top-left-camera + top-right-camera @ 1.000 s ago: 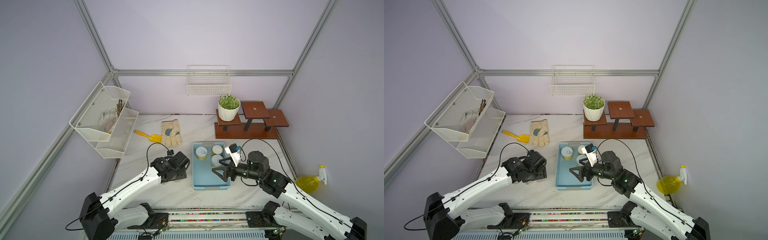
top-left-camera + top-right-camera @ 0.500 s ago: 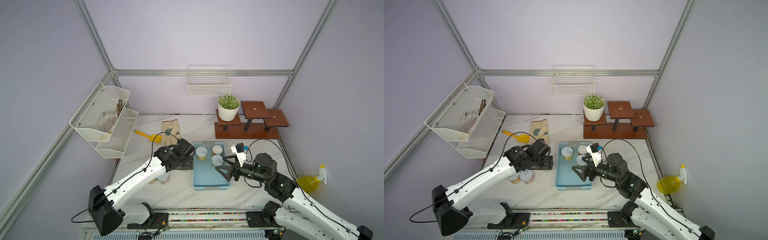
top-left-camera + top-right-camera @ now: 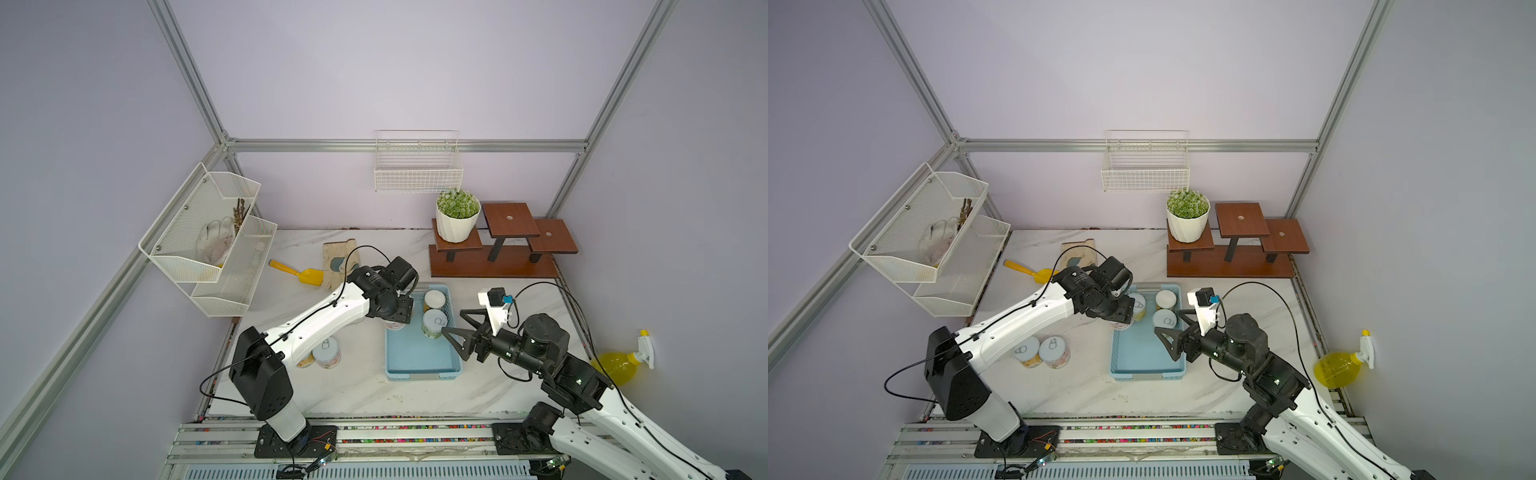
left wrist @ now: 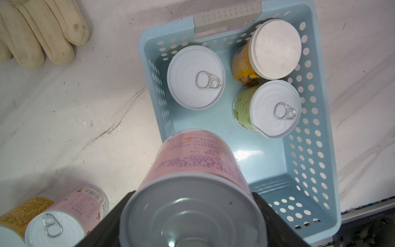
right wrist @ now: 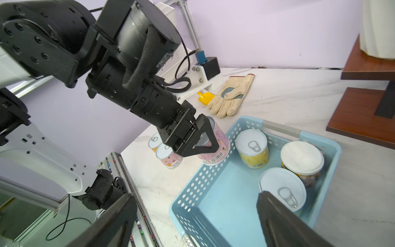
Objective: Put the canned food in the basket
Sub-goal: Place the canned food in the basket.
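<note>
**Left gripper point(image 3: 397, 318) holds pink can point(image 3: 394, 326) over the basket point(image 3: 419, 376) wall**

In both top views the left gripper is clamped on the pink can, which hangs over the basket's left wall towards the far end. A white-lidded can point(image 3: 434, 299) and a green can point(image 3: 435, 323) stand upright in the basket's far right part. In a top view a 3rd can point(image 3: 1138, 306) shows beside them. 2 more cans point(image 3: 327, 353) stand side by side on the table point(image 3: 353, 399), left of the basket and partly under the left arm. The right gripper point(image 3: 452, 322) hovers at the basket's right side, jaws spread wide with nothing between them.

In the left wrist view the pink can sits squeezed between the black fingers point(image 4: 264, 207), above the basket's wall. The 3 cans stand upright at the end by the grey tab point(image 4: 226, 18).

In the right wrist view the right gripper's fingers point(image 5: 284, 224) stand far apart and grip nothing, over the basket's near end. The pink can is tilted, its lower rim just above the basket's rim. A glove point(image 5: 230, 96) and a yellow scoop point(image 5: 205, 98) lie on the table beyond.
</note>
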You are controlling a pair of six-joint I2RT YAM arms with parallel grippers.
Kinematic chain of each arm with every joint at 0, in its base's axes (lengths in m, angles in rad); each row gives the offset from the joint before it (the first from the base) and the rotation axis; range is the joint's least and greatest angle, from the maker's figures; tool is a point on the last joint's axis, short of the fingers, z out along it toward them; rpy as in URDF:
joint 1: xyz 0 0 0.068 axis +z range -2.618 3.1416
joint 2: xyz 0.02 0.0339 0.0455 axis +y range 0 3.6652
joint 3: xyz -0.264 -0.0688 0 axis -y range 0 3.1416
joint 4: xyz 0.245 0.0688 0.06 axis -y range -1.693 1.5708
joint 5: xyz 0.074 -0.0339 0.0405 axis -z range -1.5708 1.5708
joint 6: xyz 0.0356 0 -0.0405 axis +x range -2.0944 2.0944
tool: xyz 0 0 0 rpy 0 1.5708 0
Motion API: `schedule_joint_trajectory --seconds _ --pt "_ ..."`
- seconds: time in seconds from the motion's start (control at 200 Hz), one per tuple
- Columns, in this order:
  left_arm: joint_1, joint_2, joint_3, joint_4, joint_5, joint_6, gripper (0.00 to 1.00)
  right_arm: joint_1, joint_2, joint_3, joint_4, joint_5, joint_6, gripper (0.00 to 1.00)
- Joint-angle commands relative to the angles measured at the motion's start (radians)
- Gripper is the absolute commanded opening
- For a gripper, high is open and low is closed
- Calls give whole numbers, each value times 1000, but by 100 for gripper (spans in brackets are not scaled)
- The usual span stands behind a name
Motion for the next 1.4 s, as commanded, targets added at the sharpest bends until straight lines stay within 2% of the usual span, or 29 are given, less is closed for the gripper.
schedule_joint_trajectory --seconds 0.0,0.31,0.555,0.78,1.395 --pt "-9 24 68 24 9 42 3 4 -18 -12 -46 61 23 93" --pt "-82 123 100 21 -58 -12 1 6 -55 -8 -123 180 34 92" --pt "-106 179 91 36 -98 -70 0 18 -101 -69 -91 158 0 92" --pt "-105 206 77 62 -142 -89 0 26 -149 -127 -39 149 27 92" --pt "-102 288 57 125 -195 -111 0 27 -150 -131 -30 145 44 92"
